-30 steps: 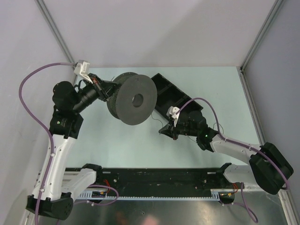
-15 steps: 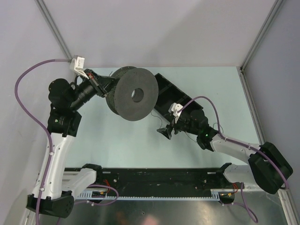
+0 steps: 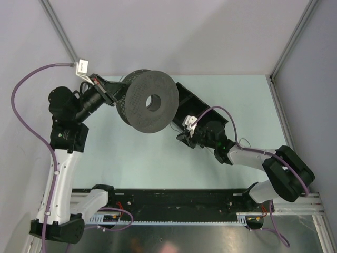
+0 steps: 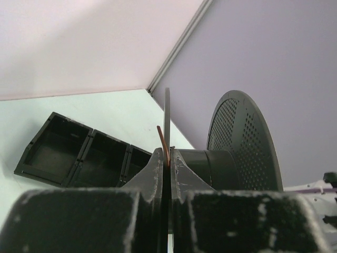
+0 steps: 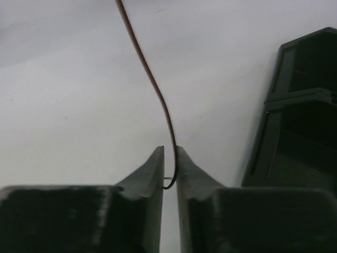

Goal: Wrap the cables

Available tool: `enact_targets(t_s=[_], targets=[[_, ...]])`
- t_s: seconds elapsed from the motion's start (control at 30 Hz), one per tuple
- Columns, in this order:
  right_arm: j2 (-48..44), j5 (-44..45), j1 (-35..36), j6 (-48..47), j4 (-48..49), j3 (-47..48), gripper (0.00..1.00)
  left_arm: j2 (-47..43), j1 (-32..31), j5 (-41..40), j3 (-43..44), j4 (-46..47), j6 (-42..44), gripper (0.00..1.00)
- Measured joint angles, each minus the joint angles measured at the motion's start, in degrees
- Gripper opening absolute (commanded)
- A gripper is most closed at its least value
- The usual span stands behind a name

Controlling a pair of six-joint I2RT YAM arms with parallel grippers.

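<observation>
**Cable runs between the right jaws; spool pinched on the left**

The black tray lies on the table just right of the spool; its compartments show bare dark floors. The left gripper, raised at the far left, is pressed together on the spool's flange and a coppery wire end. The right gripper reaches low toward the tray's near end, its jaws narrowly parted, with the thin cable rising between them.

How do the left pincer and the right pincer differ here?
The left pincer is shut on a flange of the spool; the right pincer has its jaws slightly apart around the thin cable. The left pincer is at the spool's left side; the right pincer is near the black tray. Both have cable at their fingertips.
</observation>
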Motion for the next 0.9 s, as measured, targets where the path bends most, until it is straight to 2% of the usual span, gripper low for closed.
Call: enact_targets(t_s=[0.1,0.27,0.5,0.7,0.9], targets=[[0.15,-0.81,0.22,-0.28,-0.74,0.22,0.01,0.31,1.14,-1.25,1.05,0.31,-2.01,0.0],[-1.14,-4.22,1.68,-1.22,-3.34,0.5,0.0,0.68,2.6,-6.32,1.66,-0.52,-5.33,0.0],[-6.38,-7.63,5.66,-5.6,-10.19,1.33,0.0,0.72,2.69,-16.76,0.59,-2.19,-5.27,0.0],[-10.27,-6.97,13.14,-14.21,-22.27,6.27,0.0,1.22,2.34,-24.61,-1.81,-5.86,-1.62,0.0],[-12.31,-2.99,18.49,-24.24,-34.56,14.73,0.0,1.97,-1.81,-33.97,-5.81,-7.13,5.95,0.0]])
